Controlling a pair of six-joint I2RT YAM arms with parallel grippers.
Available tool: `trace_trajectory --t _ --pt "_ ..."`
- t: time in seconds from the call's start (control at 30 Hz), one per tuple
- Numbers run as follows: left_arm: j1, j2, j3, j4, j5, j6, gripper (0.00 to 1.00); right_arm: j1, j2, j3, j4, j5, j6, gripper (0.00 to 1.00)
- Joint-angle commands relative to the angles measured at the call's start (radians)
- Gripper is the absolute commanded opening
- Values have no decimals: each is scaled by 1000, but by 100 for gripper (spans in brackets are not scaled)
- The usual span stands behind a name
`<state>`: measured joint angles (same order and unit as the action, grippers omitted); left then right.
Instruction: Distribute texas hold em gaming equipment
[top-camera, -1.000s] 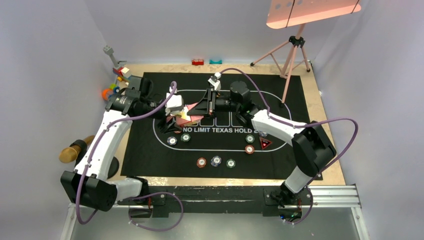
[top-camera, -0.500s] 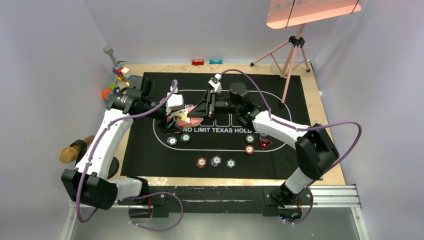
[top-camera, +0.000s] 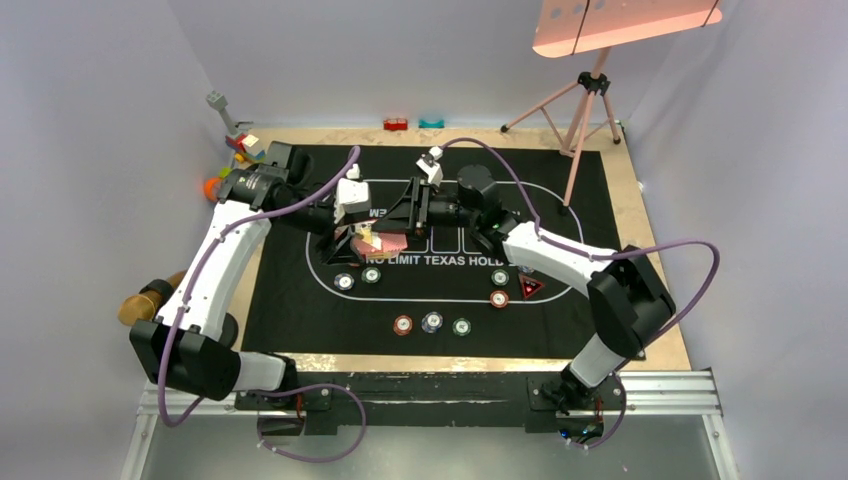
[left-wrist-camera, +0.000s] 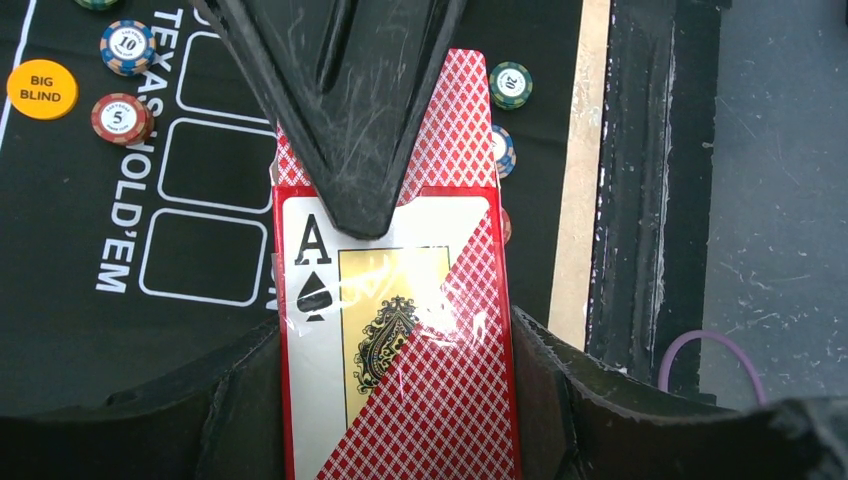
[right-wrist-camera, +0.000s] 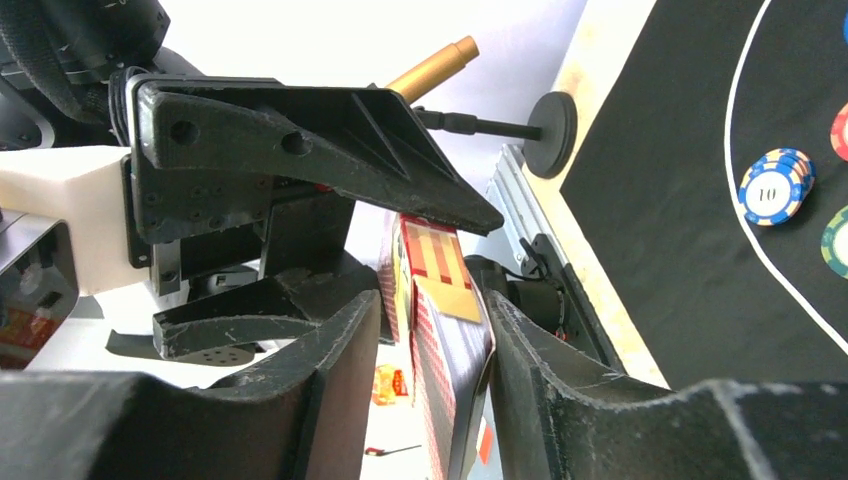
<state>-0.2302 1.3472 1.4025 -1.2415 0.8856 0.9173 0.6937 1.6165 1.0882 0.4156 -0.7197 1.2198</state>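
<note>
**Left tool** (left-wrist-camera: 395, 335): closed across the width of the card pack (left-wrist-camera: 400, 400), one finger on each long edge. Pack carried clear of the black mat (top-camera: 290, 300), ace-of-spades face toward the wrist camera, wrapper glossy. Judged to be held this way to present the top end to the other arm.

**Right tool** (right-wrist-camera: 430, 300): straddling the top end of the same pack through its thickness, one finger (left-wrist-camera: 350, 110) over the printed face, the other behind. Partly open. Cannot tell whether pressing on the pack or merely flanking it. Red-patterned panel showing beyond the pack's top edge; flap or cards, cannot tell which. Judged to be placed for opening the pack or drawing cards out.

**Arm pose:** left arm reaching forward and inward from its base, forearm crossing the left edge of the mat, wrist turned toward centre. Right arm folded at the mat's right side, forearm running back across to the left, tool to tool with the other. Meeting point above the left-centre of the printed oval.

**Remaining equipment:** poker chips (top-camera: 432, 323) lying on the mat in small groups: near the tools, along the front, and beside the triangle marker (top-camera: 529, 288). Orange big-blind disc (left-wrist-camera: 40, 88) also on the mat. Mat flat on the counter (top-camera: 640, 230). Judged: chips largely set out, dealing not begun.
</note>
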Motion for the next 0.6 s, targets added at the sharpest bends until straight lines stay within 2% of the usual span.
trace_trajectory --t 0.0,0.17,0.33,0.4,0.43,0.47,0.57 --pt "-4 -13 47 49 57 -17 46 11 18 6 163 -12 86 44" --pt "-4 -37 5 137 32 -67 51 26 39 -5 225 -22 134 27" --pt "-4 -63 -38 228 -29 -109 65 27 38 -17 231 -9 148 4" --pt "-4 -70 -49 236 -36 -106 88 29 36 -19 227 -6 152 0" --pt "-4 -69 -49 232 -32 -103 96 29 34 -21 226 -2 153 0" --pt "-7 -68 -47 221 -24 -93 99 28 34 -24 222 3 152 0" --pt "-16 -67 -49 197 -15 -67 100 30 35 -25 221 9 155 0"
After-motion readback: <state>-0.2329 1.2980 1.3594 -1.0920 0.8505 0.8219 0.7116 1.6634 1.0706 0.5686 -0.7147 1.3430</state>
